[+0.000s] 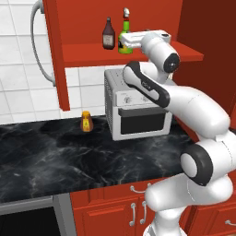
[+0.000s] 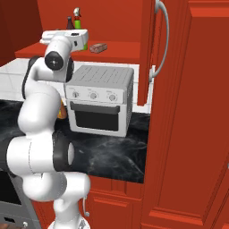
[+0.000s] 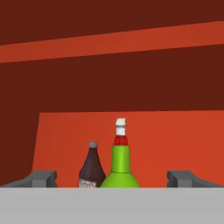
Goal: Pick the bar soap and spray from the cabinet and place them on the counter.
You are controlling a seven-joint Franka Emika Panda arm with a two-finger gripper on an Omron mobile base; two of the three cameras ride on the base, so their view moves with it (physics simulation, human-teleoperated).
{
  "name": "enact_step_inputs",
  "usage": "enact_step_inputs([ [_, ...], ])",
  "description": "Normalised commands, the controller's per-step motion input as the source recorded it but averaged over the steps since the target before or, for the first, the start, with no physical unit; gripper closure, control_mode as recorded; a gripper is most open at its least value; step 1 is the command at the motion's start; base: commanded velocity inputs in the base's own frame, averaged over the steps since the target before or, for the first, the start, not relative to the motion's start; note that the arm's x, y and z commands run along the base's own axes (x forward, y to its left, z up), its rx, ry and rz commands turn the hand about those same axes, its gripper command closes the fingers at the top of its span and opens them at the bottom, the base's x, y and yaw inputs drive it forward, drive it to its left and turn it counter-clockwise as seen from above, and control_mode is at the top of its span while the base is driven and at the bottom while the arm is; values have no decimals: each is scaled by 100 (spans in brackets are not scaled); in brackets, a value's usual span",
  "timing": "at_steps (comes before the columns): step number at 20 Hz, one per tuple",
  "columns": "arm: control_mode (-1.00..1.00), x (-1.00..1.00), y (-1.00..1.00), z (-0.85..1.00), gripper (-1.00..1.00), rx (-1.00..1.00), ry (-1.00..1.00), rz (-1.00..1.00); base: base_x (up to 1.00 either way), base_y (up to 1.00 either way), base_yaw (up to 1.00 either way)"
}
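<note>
The red cabinet [image 1: 92, 54] stands open above the black counter [image 1: 55, 156]. On its shelf [image 2: 120, 53] the green spray [image 1: 125, 27] stands upright beside a dark brown bottle [image 1: 109, 34]. My gripper [image 1: 122, 43] is level with the shelf, just in front of the spray, open and holding nothing. In the hand view the spray [image 3: 120, 168] stands dead ahead, farther back, between the wide-apart fingertips [image 3: 41, 178]. The bar soap [image 2: 98, 48] lies flat on the shelf, to the right of my gripper [image 2: 85, 41] and apart from it.
A white toaster oven [image 1: 138, 110] sits on the counter directly under the shelf. A small orange bottle [image 1: 86, 122] stands to its left. The cabinet doors [image 2: 145, 49] hang open with long silver handles [image 2: 163, 40]. A tall red cabinet wall [image 2: 192, 125] closes off the right.
</note>
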Motion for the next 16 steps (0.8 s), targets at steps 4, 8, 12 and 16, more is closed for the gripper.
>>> enact_step_inputs([
  [4,-100,23,4,0,-100,0,0,0,0,0,0],
  [8,-100,23,0,0,-100,0,0,0,0,0,0],
  [12,-100,26,0,0,-100,0,0,0,0,0,0],
  [16,-100,26,0,0,-100,0,0,0,0,0,0],
])
